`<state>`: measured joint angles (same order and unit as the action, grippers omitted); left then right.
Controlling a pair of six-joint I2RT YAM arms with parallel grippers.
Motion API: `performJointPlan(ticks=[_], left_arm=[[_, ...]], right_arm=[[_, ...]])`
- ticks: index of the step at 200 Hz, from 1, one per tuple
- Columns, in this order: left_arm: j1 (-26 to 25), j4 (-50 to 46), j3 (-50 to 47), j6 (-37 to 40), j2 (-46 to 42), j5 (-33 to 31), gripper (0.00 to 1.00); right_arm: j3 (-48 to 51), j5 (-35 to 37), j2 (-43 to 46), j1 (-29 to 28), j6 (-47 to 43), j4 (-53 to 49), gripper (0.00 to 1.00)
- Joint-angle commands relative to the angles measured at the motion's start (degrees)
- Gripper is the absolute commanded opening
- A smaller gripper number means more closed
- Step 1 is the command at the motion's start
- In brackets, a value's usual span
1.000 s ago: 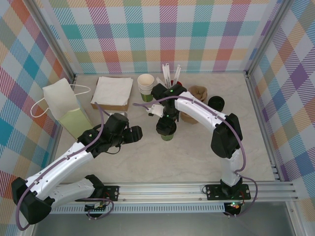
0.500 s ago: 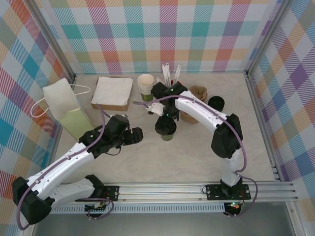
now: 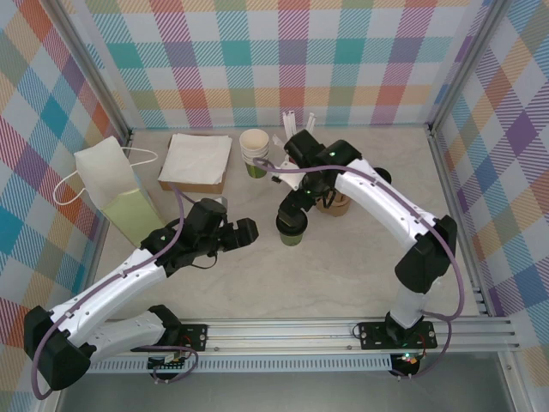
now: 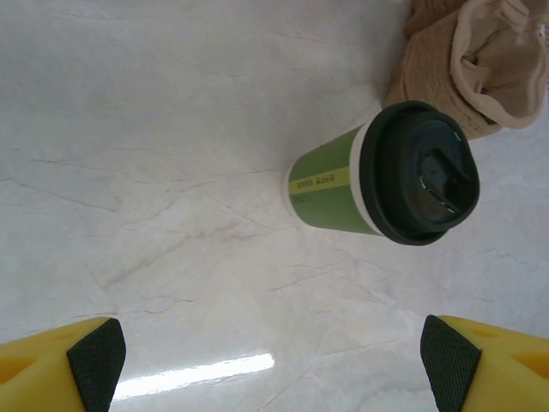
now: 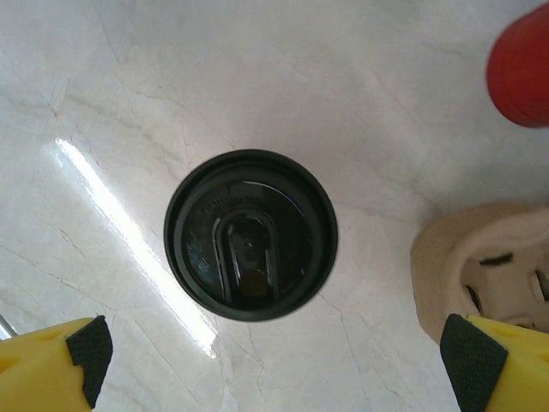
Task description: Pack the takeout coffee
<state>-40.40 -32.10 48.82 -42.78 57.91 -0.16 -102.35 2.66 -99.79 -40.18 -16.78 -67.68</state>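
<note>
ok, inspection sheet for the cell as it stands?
Surface: pale marbled tabletop, no spills seen.
Job's things: takeout coffee upright, black lid on; paper bag standing by the left wall.
Clutter: stack of lidless cups, napkin stack on a box, tan cardboard sleeves, red cup.
Grippers: left tool open, short of the coffee; right tool open above the lid.
Cables: purple cable along each arm.
Surroundings: plaid walls, aluminium rail at the near edge.

One takeout coffee (image 4: 382,176), one paper bag (image 3: 111,184), one stack of lidless cups (image 3: 254,150), one napkin box (image 3: 197,160), one red cup (image 5: 521,73).
</note>
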Motion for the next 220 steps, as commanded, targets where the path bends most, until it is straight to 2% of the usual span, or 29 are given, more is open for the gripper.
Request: performJointPlan(ticks=[1,76,123,171,220], left_arm=[[0.3,4.5,-0.8,-1.9,1.3,3.5,0.91],[0.4,10.7,1.4,-3.6,8.8,9.7,0.88],[0.7,12.9,4.0,-5.0,15.1,11.2,0.85],[0.9,15.2,6.7,-5.6,21.0,13.2,0.84],[0.9,14.4,9.0,-5.1,25.2,14.0,0.81]], right_arm=[[3.6,-1.8,3.5,2.1,5.1,2.8,1.0],[19.0,-5.0,15.5,9.4,16.1,13.3,1.0],[25.5,-11.9,18.9,12.5,20.2,17.4,1.0],[27.3,-18.1,17.1,14.6,26.6,19.1,1.0],[26.5,-23.3,11.5,14.6,30.8,19.1,0.91]])
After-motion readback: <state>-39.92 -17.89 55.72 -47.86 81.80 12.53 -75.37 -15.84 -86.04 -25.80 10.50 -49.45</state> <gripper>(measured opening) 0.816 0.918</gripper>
